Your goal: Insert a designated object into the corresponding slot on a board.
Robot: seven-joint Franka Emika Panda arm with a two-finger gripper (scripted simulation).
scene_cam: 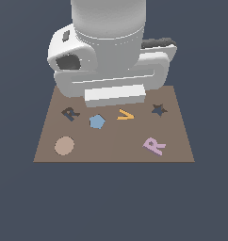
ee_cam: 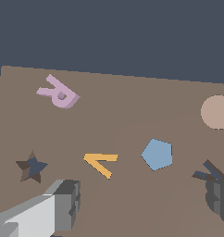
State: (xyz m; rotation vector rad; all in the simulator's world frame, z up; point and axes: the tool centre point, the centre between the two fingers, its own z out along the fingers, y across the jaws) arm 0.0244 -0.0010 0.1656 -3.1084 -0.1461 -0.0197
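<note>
The pale pink letter R block (scene_cam: pixel 154 145) lies flat on the brown board (scene_cam: pixel 116 150) near its front corner on the exterior view's right; it also shows in the wrist view (ee_cam: pixel 58 92). The dark R-shaped slot (scene_cam: pixel 70 113) is on the board's far side at the exterior view's left; in the wrist view the slot (ee_cam: pixel 207 171) is partly covered by one finger (ee_cam: pixel 220 196). My gripper (ee_cam: pixel 141 203) is open and empty above the board's back part, well away from the pink R. In the exterior view the white hand (scene_cam: pixel 115 95) hides the fingers.
An orange V piece (scene_cam: pixel 126 115), a blue pentagon (scene_cam: pixel 97 122) and a tan disc (scene_cam: pixel 64 146) lie on the board. A dark star-shaped recess (scene_cam: pixel 158 110) is at the back on the exterior view's right. The arm's bulky white body (scene_cam: pixel 109 47) stands over the board's far edge.
</note>
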